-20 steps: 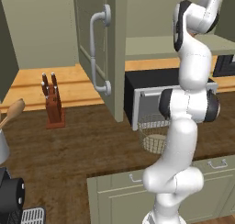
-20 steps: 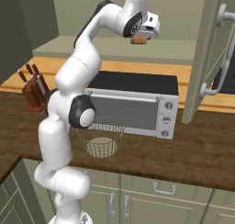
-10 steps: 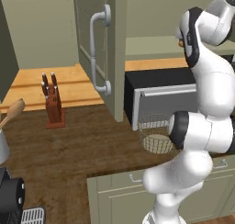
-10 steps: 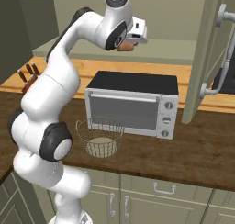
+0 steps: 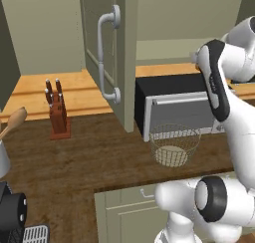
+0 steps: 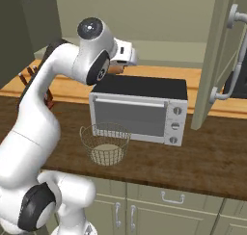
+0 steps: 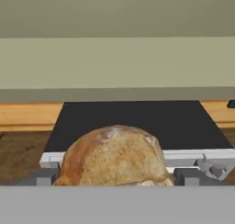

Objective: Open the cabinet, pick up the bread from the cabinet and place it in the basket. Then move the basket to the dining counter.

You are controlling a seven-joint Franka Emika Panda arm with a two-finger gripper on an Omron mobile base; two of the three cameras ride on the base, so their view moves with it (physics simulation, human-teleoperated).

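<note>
Looking along the pincer point(image 7: 114, 182), the hand view shows it gripping the bread point(image 7: 114, 155) above the microwave point(image 6: 139, 109), while the right base view places the basket point(image 6: 105, 143) on the table point(image 6: 202, 157) below.

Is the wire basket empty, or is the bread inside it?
Empty. The basket shows just its pale bottom, and the bread is up at the claw.

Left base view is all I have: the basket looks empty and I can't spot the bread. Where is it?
Observer: In the hand view, the bread is gripped between the fingertips of the hand.
Operator: Is it over the basket yet?
Observer: In the right base view, the hand is high up, above the level of the microwave top and well above the basket. I can't tell whether it is directly over the basket.
</note>
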